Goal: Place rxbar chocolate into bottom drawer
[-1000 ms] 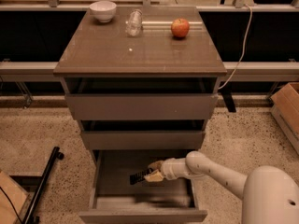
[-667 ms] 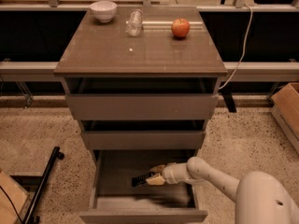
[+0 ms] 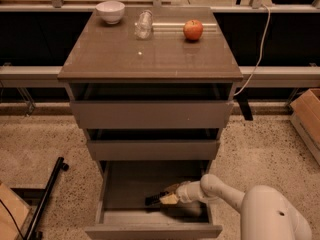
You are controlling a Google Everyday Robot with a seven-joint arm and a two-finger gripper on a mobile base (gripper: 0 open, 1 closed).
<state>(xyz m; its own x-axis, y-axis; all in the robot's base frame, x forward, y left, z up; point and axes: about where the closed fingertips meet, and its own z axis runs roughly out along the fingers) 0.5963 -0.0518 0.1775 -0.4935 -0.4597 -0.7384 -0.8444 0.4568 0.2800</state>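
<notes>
The bottom drawer (image 3: 107, 194) is pulled out, and its flat grey floor shows. My gripper (image 3: 167, 198) reaches into it from the right, low over the floor near the middle. It is opening around the rxbar chocolate (image 3: 152, 201), a small dark bar that sticks out to the left of the fingertips. The bar is at or just above the drawer floor; I cannot tell whether it touches. My white arm (image 3: 225, 191) crosses the drawer's right side.
The two upper drawers (image 3: 150, 115) are slightly open. On the cabinet top stand a white bowl (image 3: 110, 11), a clear glass (image 3: 143, 25) and a red-orange apple (image 3: 193, 30). A black bar (image 3: 47, 194) lies on the floor at left, and a cardboard box (image 3: 307, 116) stands at right.
My gripper has sunk lower into the bottom drawer and is letting go of the dark bar, nearer the floor and slightly to the front.
</notes>
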